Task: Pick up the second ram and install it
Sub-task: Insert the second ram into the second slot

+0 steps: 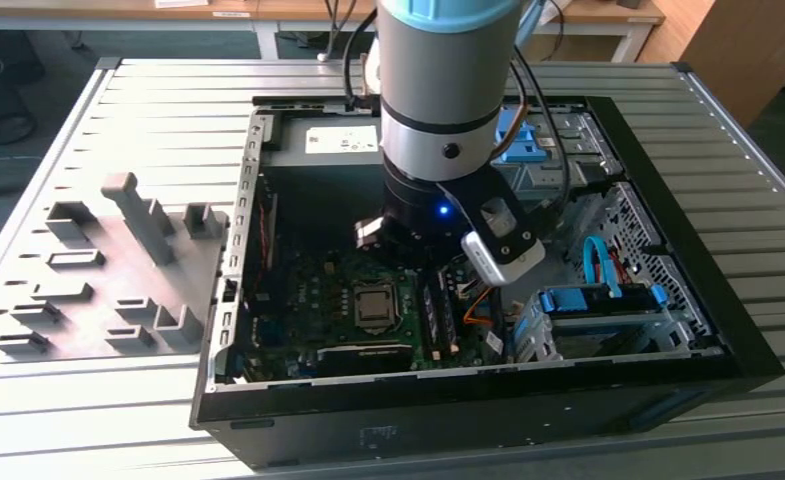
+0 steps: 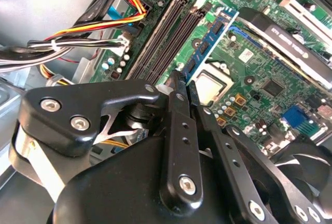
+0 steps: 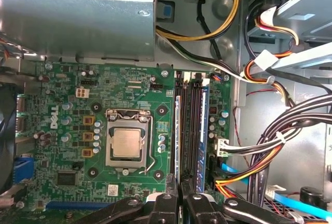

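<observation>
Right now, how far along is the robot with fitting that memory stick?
Picking up looks done: the second ram is still held above the motherboard slots. In hand: the gripper sits around the stick's middle. The stick is not yet seated.

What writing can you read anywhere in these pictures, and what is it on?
Motherboard: white maker's logo beside the processor socket; its fine print is too small to read.
White label on the computer case: too blurred to read.
Nothing else is legible.
</observation>
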`<state>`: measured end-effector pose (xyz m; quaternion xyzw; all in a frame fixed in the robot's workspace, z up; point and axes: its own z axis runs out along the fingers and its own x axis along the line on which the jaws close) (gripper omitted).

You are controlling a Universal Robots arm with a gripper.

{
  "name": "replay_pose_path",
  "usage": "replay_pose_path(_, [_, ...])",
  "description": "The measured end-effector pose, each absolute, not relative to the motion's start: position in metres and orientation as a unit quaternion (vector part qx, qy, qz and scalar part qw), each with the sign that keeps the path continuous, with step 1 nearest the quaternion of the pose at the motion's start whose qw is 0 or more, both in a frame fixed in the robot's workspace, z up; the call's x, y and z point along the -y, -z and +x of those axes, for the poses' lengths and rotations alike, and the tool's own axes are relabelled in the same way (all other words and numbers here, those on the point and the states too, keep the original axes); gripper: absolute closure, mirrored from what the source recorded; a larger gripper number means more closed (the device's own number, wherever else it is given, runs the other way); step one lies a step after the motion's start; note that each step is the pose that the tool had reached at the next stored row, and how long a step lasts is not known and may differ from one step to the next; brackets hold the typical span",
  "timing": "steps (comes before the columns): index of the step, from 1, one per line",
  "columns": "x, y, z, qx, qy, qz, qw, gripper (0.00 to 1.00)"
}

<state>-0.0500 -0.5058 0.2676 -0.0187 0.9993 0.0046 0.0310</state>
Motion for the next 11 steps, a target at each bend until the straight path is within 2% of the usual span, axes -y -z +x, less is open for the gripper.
replay_pose_path(11, [0.5058, -0.265, -0.05, -0.999, -0.005, -0.019, 0.031, 0.86])
